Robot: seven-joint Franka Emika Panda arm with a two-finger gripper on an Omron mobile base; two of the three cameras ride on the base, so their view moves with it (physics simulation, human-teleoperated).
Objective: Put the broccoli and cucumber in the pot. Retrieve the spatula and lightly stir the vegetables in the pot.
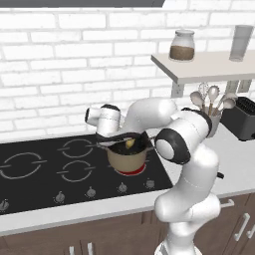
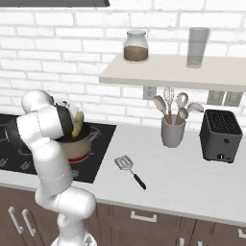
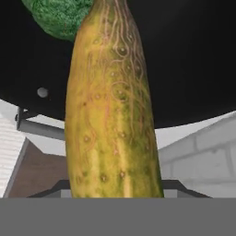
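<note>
My gripper [image 1: 125,140] hangs over the mouth of the pot, and the cucumber [image 3: 113,106] stands straight up out of it in my hand view; my fingers are hidden behind the vegetable, so I take it that I am pinching it, though I cannot see the pads themselves. The cucumber is oblong and yellow-green, its skin dull, streaked lengthwise with paler lines and dotted with small bumps. Its far end reaches in over the pot's dark interior. Beside that end, inside the pot, lies the broccoli [image 3: 57,16], a rough, knobbly green clump.

From the left base view the pot [image 1: 127,158] is round and tan with a black inside, sitting on a red-glowing burner at the right of the black glass stove [image 1: 30,184]; a spot of yellow-green shows just at its rim. In the right base view my own upper arm covers only the left part of the pot, with the cucumber plainly visible above it.

On the pale, smooth counter [image 2: 192,182], well apart from the pot to its right, lies the spatula [image 2: 129,170], a slotted grey blade on a thin dark handle. Farther along stand a grey utensil cup [image 2: 173,132] full of spoons and a whisk, and a dark toaster [image 2: 220,136]. On the shelf above are a glass jar [image 2: 135,46] and a tall tumbler [image 2: 197,46].
</note>
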